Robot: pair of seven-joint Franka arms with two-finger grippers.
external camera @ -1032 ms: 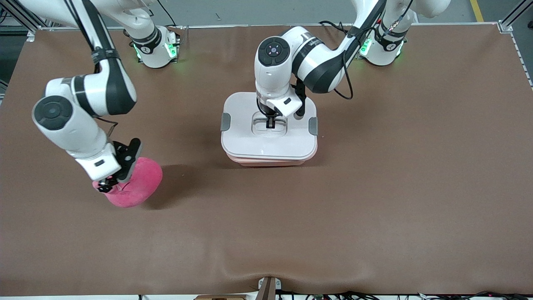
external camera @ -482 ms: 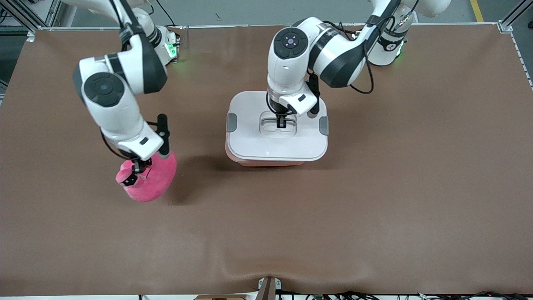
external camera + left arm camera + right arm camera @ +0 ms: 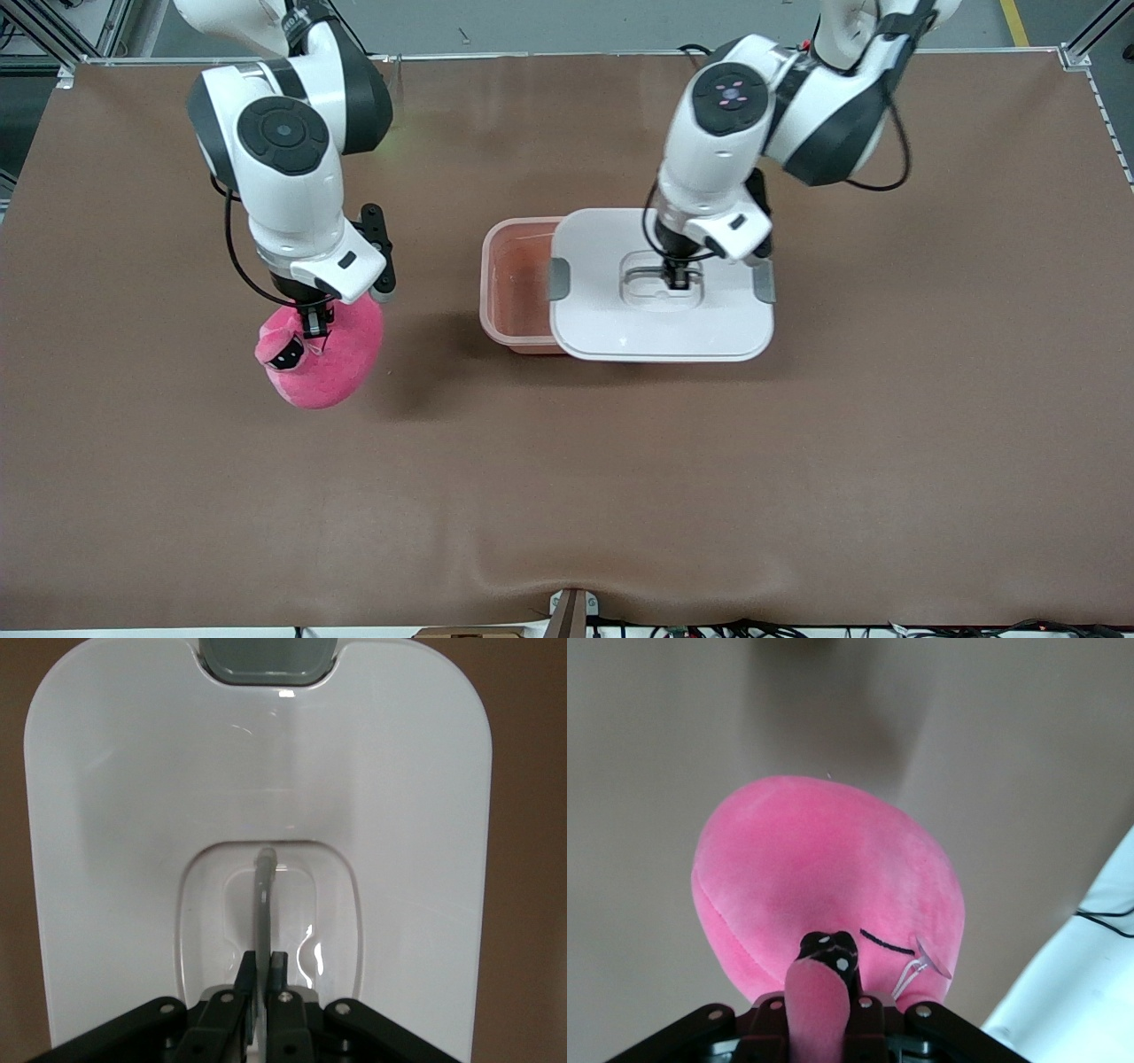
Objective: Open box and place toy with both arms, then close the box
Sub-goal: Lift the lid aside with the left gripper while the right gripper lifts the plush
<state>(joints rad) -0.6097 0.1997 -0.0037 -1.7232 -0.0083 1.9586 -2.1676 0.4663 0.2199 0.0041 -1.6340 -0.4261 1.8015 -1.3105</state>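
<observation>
White lid point(image 3: 620, 332) lifted aside over open pink box point(image 3: 514, 283); pink toy point(image 3: 332, 363) aloft.

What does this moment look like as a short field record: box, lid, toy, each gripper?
box: pink tub on the table, partly uncovered at the right arm's end
lid: white lid held by its centre handle, offset toward the left arm's end, covering part of the tub
toy: pink plush held above the table
left gripper: shut on the lid handle
right gripper: shut on the toy
</observation>
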